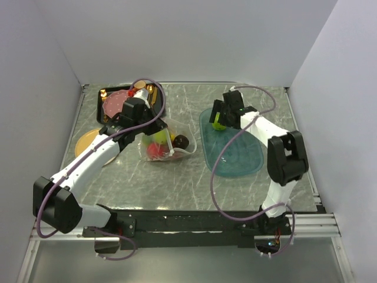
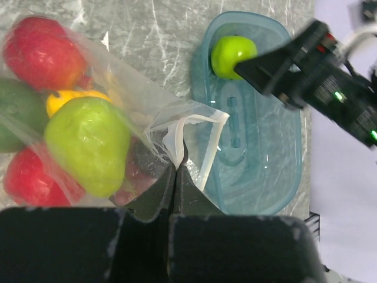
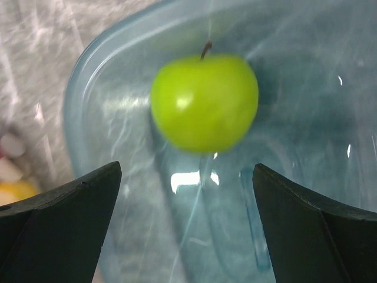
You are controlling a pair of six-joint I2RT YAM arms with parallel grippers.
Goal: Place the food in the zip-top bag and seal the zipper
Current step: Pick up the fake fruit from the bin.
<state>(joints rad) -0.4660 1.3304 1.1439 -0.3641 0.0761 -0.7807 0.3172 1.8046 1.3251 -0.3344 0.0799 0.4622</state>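
Jaws on the left arm [image 1: 94,156] are pinched tight on the open edge of the clear bag [image 2: 135,100], at the bottom middle of the left wrist view, gripping the film just beside the white zipper strip [image 2: 200,118]. The bag lies on the worktop [image 1: 177,183], left of centre in the top view, and its mouth faces right towards the teal tray [image 2: 265,171]. Inside it, filling the left half of the wrist view, are two red fruits [image 2: 44,50], a light green one [image 2: 88,144], a yellow-orange one [image 2: 68,100] and a darker green one [image 2: 15,115] at the far left. A dark brown ball [image 1: 182,141] sits at the bag's right edge; I cannot tell whether it is inside.

On the right arm [image 1: 277,147] the jaws are spread wide and hold nothing. They hang over the upper end of the tray. A green apple [image 3: 203,103] lies there, slightly blurred. It is centred ahead of the gap and clear of both black fingers [image 3: 65,218].
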